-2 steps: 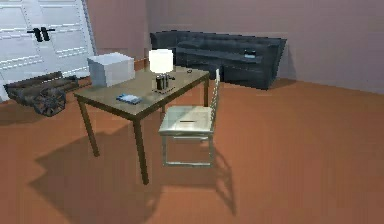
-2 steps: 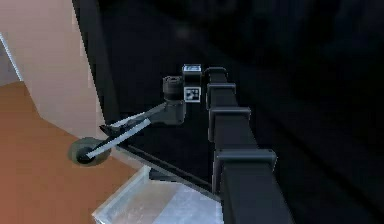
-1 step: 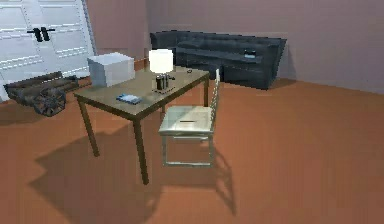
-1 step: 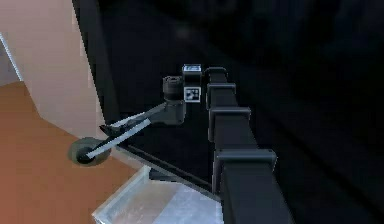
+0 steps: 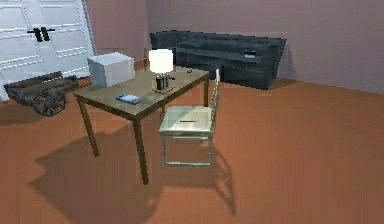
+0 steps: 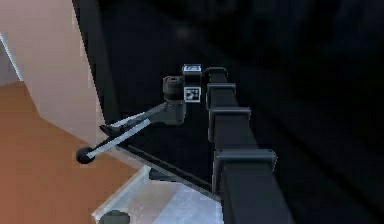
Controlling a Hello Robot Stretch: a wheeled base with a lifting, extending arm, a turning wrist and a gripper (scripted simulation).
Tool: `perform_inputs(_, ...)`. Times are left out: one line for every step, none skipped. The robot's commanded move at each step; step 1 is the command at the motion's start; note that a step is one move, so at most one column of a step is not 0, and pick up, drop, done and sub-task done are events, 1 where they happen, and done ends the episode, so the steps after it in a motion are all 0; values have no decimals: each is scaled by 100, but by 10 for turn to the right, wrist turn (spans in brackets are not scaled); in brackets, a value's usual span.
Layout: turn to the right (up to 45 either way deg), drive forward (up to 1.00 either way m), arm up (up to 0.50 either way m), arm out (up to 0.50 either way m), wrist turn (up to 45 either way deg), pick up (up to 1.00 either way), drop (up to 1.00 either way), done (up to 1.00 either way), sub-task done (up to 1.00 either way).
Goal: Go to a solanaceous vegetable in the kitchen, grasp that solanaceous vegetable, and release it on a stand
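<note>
In the forward view, a reddish-brown floor (image 5: pixel 300 160) covers the room, and mauve walls (image 5: pixel 330 30) close it at the back. A long dark blue-grey sofa (image 5: pixel 215 50) stands against the far wall. A white panelled double door (image 5: pixel 45 30) with black handles is at the view's upper left. In the middle stands a brown wooden tabletop (image 5: pixel 105 100) on four dark legs, with a pale wooden chair (image 5: pixel 190 125) just beside its right edge. Below the door there is a low brown wooden cart with a round wheel (image 5: pixel 40 92) on the floor. The tabletop carries several things. A pale grey box (image 5: pixel 110 68) is at the far left corner, and a small lamp with a white shade (image 5: pixel 161 62) is at the far right. A flat blue item (image 5: pixel 128 98) is near the front edge.

In the arm side view, a very large black panel (image 6: pixel 290 60) takes most of the picture, and a grey base plate (image 6: pixel 150 195) lies under it. The dark square arm bar (image 6: pixel 235 140) rises from the bottom edge. The tool (image 6: pixel 94 143) points down to the left, and its thin fingers (image 6: pixel 130 126) cross the panel's edge toward the floor. I cannot tell how far apart the fingers stand, or whether the tool holds anything.

I also cannot tell where the solanaceous vegetable is, or how it looks.
</note>
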Motion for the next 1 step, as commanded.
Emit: perform_inputs(0,0,0,-10,0,0,0,0,0)
